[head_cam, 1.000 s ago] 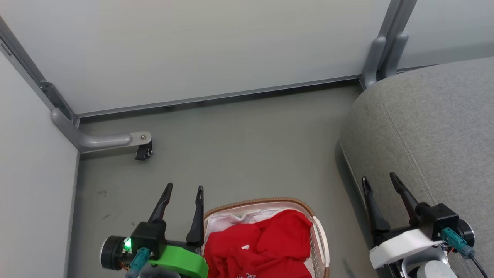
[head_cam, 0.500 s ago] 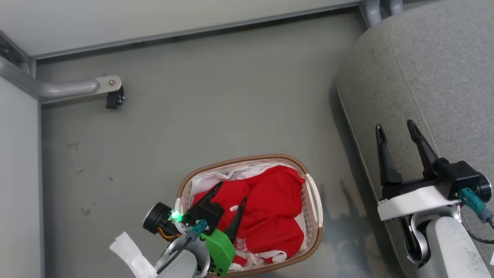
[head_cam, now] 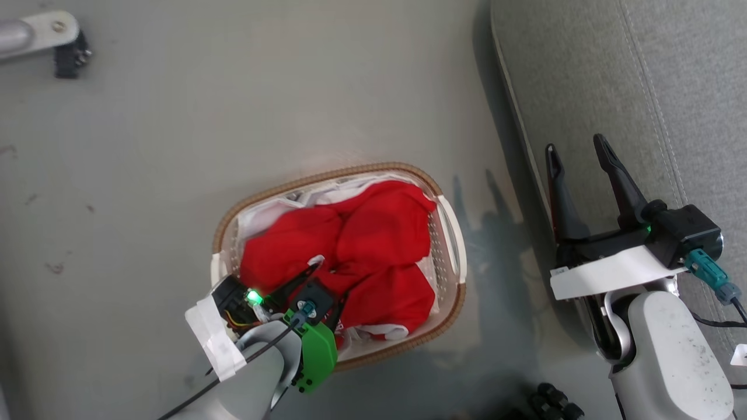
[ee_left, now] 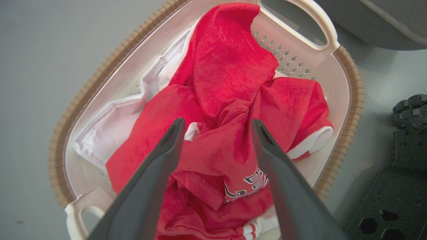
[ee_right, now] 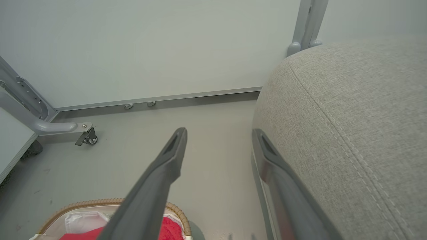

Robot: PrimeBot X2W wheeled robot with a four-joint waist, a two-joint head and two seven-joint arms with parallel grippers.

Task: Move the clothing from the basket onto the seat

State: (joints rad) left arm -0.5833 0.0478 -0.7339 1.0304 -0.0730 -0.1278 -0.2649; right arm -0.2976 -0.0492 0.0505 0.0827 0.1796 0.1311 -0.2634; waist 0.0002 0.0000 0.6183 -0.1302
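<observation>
Far-left floor: grey metal frame foot with black caster, clear of the work. Next, left end effector released, poised over the bright red clothing heaped in the oval cream-white plastic basket with brown woven rim. Step, as judged: first grasp. Next: descend and clench a fold, sparing the white cloth lining. Rightmost, right end effector released, by the left edge of the large grey woven-fabric seat.
</observation>
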